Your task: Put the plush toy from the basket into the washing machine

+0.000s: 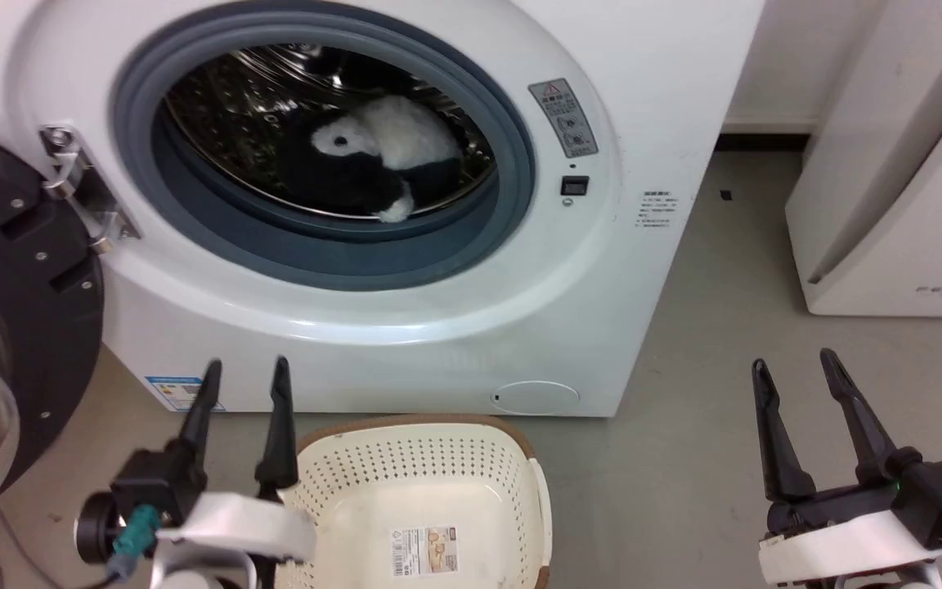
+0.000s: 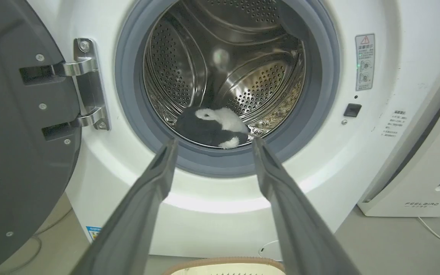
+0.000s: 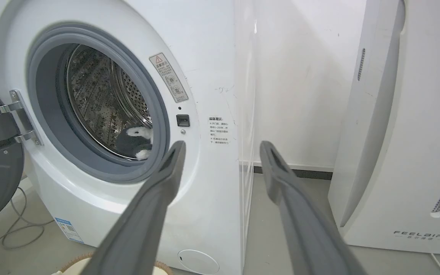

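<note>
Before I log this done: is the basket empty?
Empty: the basket holds just its paper label; the plush toy lies inside the washing machine.

left tool (image 2: 215,142) spread, empty; plush toy (image 2: 214,128) lying inside washing machine (image 2: 395,76); door (image 2: 21,133) swung open

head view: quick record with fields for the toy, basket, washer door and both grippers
plush toy: lying inside the steel drum, near the front
washing machine: door swung open to the left
basket: on the floor in front of the washer, paper label on its bottom, no toy in the visible part
left gripper: open, holding nothing, beside the basket's left rim
right gripper: open, holding nothing, over the floor to the right
task state: toy appears placed
</note>
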Motion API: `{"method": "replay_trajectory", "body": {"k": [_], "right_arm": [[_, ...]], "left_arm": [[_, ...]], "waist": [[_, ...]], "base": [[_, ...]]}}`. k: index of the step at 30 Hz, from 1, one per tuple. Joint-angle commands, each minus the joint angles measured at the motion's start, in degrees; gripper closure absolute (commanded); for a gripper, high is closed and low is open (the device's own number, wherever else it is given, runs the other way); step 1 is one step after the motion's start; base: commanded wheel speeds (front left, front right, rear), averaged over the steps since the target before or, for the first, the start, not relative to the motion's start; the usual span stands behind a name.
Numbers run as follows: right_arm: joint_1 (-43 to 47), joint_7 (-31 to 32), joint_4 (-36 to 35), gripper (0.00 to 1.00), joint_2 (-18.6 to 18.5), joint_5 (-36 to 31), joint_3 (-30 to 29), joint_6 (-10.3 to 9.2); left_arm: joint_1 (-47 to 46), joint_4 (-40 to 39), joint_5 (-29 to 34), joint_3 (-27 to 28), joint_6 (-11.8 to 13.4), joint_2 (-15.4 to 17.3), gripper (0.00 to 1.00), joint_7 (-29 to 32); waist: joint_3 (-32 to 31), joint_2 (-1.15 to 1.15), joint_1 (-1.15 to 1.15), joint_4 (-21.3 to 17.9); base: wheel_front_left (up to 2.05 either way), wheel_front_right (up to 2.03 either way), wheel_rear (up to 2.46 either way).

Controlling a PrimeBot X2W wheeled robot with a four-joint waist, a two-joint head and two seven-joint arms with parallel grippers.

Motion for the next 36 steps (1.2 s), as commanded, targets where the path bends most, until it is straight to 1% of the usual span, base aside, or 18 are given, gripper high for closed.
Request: {"method": "replay_trajectory", "body": {"k": [1, 13, 14, 36], "right_arm": [[1.0, -0.3, 0.2, 0.0, 0.1, 0.3, 0.2, -0.05], [2.6, -0.3, 1.3, 0.0, 0.1, 0.2, 1.0, -0.05], [1.9, 0.0, 1.2, 1.0, 0.0, 0.0, 1.0, 0.0], [1.7, 2.0, 1.1, 1.0, 0.0, -0.8, 0.9, -0.01]], "left_arm": [[1.2, -0.4, 0.7, 0.0, 0.2, -0.2, 0.0, -0.3], [6.8, -2.1, 3.9, -0.2, 0.3, -2.2, 0.0, -0.3], [6.5, -1.9, 3.6, -0.2, 0.1, -2.1, 1.0, 0.0], [6.4, -2.6, 4.8, 0.2, 0.2, -2.3, 1.0, 2.0]], "waist": [[-0.6, 0.0, 0.01, 0.6], [-2.3, 0.0, 0.01, 1.6], [-2.3, 0.0, 0.01, 1.6], [-2.9, 0.0, 0.01, 1.2]], "base": [[0.0, 0.0, 0.0], [0.0, 0.0, 0.0], [0.0, 0.0, 0.0], [0.0, 0.0, 0.0]]}}
